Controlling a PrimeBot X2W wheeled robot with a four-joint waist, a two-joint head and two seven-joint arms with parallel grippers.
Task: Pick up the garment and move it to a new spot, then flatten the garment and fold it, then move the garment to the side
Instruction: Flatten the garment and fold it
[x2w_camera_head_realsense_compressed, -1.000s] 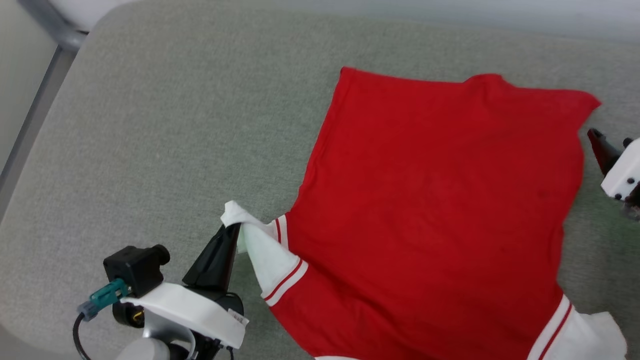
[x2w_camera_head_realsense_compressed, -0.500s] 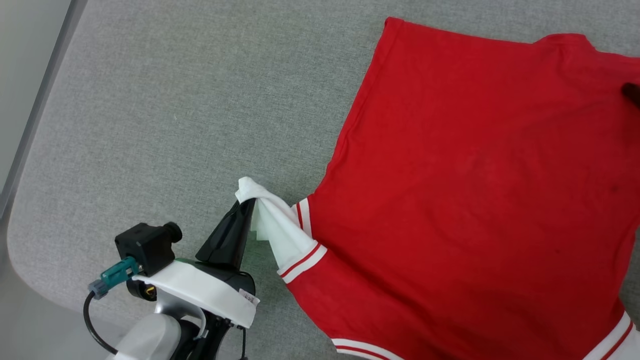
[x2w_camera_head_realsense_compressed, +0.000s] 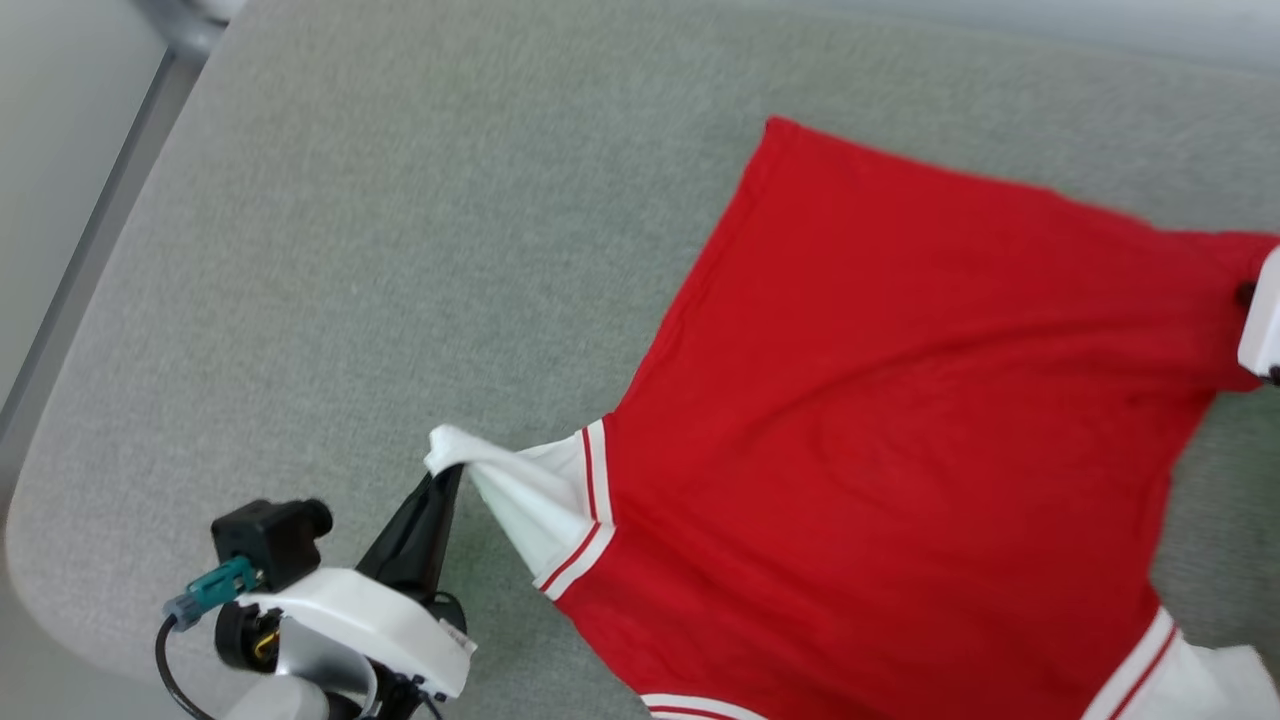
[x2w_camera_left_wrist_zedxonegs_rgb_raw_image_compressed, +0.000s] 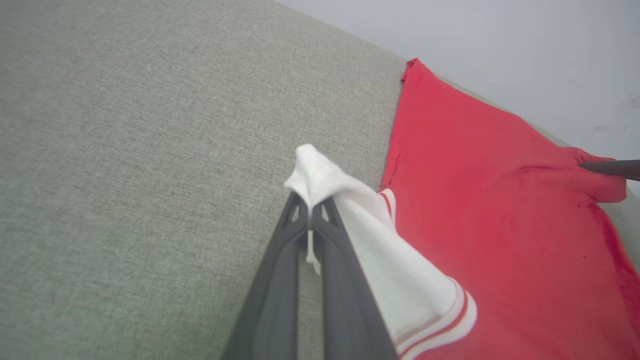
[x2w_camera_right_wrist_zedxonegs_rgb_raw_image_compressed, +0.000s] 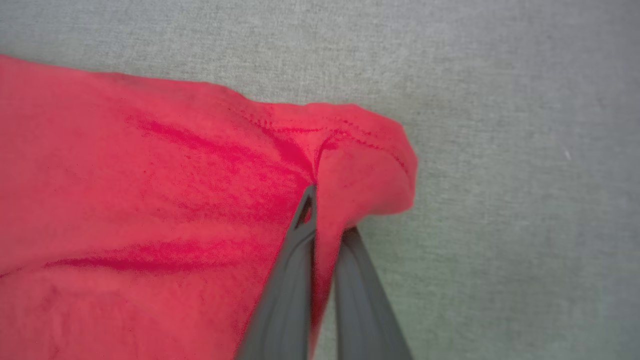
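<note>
The grey fabric-covered desk (x2w_camera_head_realsense_compressed: 400, 250) takes up most of what I can see, its rounded corner at the near left. On its right half the red jersey T-shirt (x2w_camera_head_realsense_compressed: 900, 430) lies spread with its plain side up, hem toward the far edge. The shirt's left white sleeve (x2w_camera_head_realsense_compressed: 530, 490), edged with red and white stripes, is pulled up into a peak. The left pincer (x2w_camera_left_wrist_zedxonegs_rgb_raw_image_compressed: 310, 210) is clamped on the tip of that sleeve. At the far right hem corner, the right pincer (x2w_camera_right_wrist_zedxonegs_rgb_raw_image_compressed: 330, 210) is closed on a bunched fold of red cloth.
</note>
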